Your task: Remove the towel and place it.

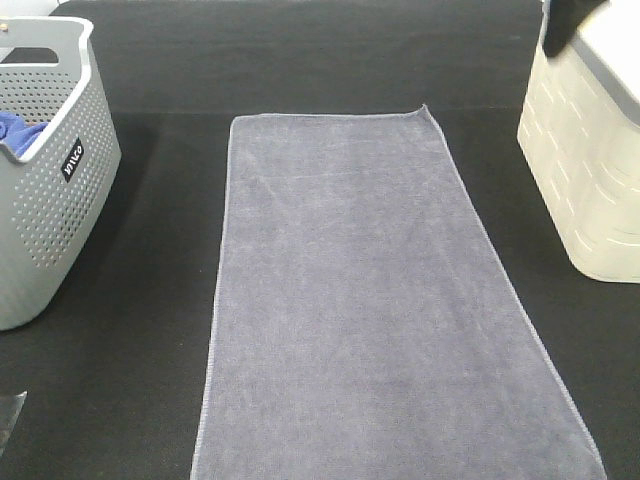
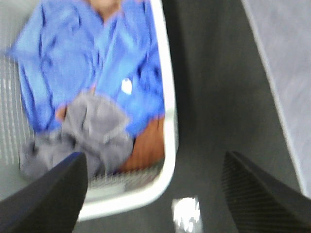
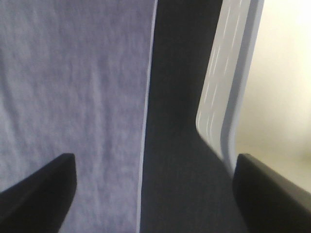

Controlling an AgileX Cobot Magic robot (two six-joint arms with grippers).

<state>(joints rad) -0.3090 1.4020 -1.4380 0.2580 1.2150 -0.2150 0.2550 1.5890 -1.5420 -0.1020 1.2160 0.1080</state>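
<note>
The grey-lavender towel (image 1: 375, 300) lies spread flat on the black table, running from the middle back to the front edge. Its hem shows in the left wrist view (image 2: 286, 73) and its right side in the right wrist view (image 3: 73, 97). My left gripper (image 2: 155, 194) is open and empty, above the rim of the grey basket (image 2: 167, 121). My right gripper (image 3: 155, 194) is open and empty, above the black strip between the towel and the cream basket (image 3: 272, 97). A dark part of the right arm (image 1: 565, 25) shows at the top right.
The grey perforated basket (image 1: 60, 200) at the left holds a bright blue cloth (image 2: 87, 53), a crumpled grey cloth (image 2: 87, 131) and something brown. The cream basket (image 1: 585, 170) stands at the right. A small shiny scrap (image 2: 187, 213) lies on the table by the grey basket.
</note>
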